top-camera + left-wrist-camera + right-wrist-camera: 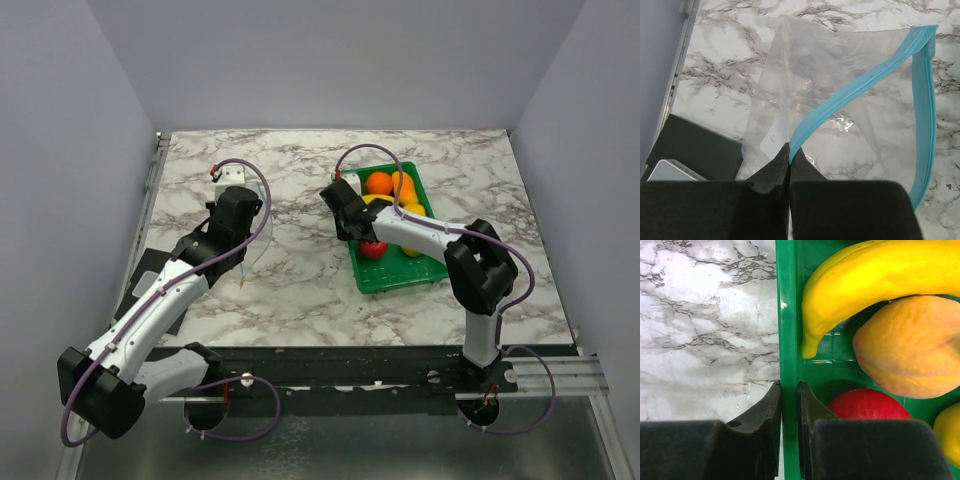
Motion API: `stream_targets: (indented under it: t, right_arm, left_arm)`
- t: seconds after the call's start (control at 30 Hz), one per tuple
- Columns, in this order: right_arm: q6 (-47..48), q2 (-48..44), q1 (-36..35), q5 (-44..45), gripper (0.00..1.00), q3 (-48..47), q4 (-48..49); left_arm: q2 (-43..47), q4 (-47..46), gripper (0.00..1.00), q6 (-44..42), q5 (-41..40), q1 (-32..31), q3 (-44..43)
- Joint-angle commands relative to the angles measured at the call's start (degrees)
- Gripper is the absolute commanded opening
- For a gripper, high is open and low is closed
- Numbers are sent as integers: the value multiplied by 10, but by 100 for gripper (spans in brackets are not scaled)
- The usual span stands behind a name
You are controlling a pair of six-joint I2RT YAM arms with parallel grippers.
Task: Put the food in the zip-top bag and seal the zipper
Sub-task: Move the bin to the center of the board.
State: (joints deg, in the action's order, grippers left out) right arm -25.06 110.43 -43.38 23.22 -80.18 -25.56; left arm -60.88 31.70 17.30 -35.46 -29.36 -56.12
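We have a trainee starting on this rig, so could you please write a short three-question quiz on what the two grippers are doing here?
1. True or false: the left gripper pinches the zip-top bag at its mouth edge.
2. Choose one: what stands between the fingers of the right gripper? A nothing; B the wall of the green tray; C the zip-top bag.
3. Short answer: is the zipper sealed or open?

Key: 1 true. 2 B. 3 open; its two blue strips stand apart.
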Motion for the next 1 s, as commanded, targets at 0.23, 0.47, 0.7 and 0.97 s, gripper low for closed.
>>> stream_targets:
  t: [0.23,0.47,0.7,0.97]
  right_arm:
    - [-15,-92,4,6,45,25,-8]
    - [-30,-173,4,7,73,71,-23]
    - [-60,-202,4,21,83,101,-57]
    - [-114,-206,4,44,89,145,-38]
  left_arm:
    - [-22,-8,0,-2,38,2,4]
    - [-34,-7,0,-2,55,1,2]
    - [-40,-8,0,-2,70,2,2]
    - [-44,-7,0,-3,86,2,3]
